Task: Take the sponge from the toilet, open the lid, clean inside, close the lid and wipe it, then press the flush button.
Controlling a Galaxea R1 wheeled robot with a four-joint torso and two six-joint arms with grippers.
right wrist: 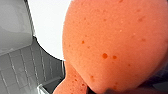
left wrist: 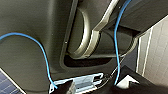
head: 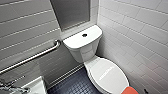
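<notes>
Orange sponge (head: 130, 90) is seen at the front end of the shut lid of the toilet (head: 83, 50), well apart from the flush button (head: 84, 35) on the tank. It is gripped by the right gripper.

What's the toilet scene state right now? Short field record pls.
toilet: white, in the tiled corner
lid: closed
flush button: dark, middle of tank top
sponge: orange, by the lid's front end; held in the right gripper
grab bar: metal, on the wall left of the tank
floor: dark blue tile
</notes>
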